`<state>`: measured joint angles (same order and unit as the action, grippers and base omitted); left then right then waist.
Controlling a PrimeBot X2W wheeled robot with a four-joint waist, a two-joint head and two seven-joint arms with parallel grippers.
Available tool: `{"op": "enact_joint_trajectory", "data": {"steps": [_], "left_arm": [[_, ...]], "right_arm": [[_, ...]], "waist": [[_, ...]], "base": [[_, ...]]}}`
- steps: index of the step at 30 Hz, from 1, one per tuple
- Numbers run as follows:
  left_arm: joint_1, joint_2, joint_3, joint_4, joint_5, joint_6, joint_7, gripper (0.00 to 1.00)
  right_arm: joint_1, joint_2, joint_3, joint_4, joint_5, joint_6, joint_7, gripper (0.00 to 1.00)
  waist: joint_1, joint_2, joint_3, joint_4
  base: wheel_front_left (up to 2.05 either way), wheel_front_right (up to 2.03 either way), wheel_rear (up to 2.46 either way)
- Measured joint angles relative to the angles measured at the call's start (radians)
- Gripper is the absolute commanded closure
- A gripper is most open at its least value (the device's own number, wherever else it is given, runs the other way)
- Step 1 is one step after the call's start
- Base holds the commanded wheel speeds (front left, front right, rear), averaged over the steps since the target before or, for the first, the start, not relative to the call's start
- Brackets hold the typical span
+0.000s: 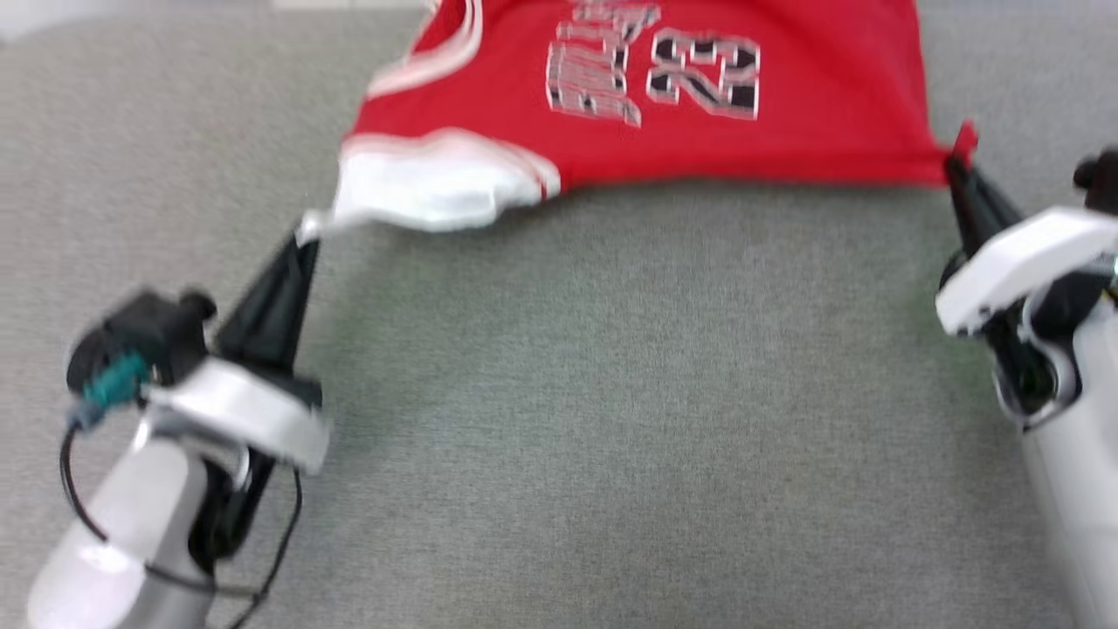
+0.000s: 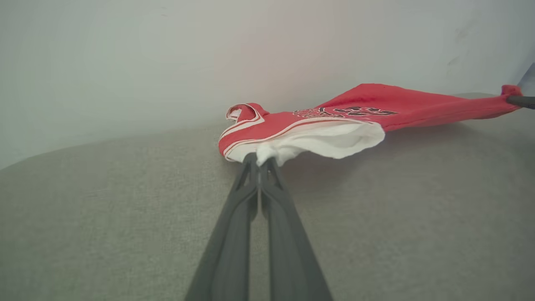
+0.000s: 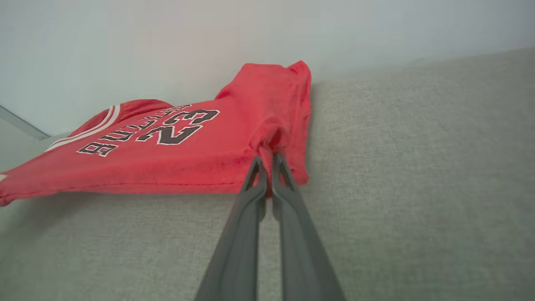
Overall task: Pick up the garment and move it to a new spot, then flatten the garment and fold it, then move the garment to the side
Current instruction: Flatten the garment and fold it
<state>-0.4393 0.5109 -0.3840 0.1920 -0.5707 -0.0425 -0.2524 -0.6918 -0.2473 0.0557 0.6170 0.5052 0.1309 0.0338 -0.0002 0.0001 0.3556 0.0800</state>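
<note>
The left arm reaches in from the lower left, its long fingers slanting forward. The left gripper (image 1: 307, 238) is pressed together, pinching the tip of the white sleeve (image 1: 419, 188). The right arm comes in from the right edge, and the right gripper (image 1: 958, 166) is likewise closed on a red corner. The shirt (image 1: 786, 131) hangs stretched between them, its near edge lifted off the grey cloth (image 1: 611, 393), printed side up.

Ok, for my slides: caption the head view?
Left end effector holds the red jersey by its white sleeve, right end effector by a corner, over grey fabric.
</note>
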Motion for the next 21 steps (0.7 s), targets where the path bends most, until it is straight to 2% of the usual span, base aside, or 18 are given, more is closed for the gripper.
{"op": "enact_joint_trajectory", "data": {"steps": [11,21], "left_arm": [[0.340,0.086,-0.011,-0.163,-0.060,0.053,0.075,1.00],[0.536,0.152,-0.050,-0.292,-0.112,0.061,0.167,1.00]], "right_arm": [[0.242,-0.054,0.097,-0.136,0.130,0.000,0.027,1.00],[0.423,-0.120,0.131,-0.214,0.163,0.000,0.077,1.00]], "waist": [[-0.0001,0.0000,-0.155,0.022],[-0.0001,0.0000,-0.253,0.029]], "base": [[0.00,0.00,0.00],[0.00,0.00,0.00]]}}
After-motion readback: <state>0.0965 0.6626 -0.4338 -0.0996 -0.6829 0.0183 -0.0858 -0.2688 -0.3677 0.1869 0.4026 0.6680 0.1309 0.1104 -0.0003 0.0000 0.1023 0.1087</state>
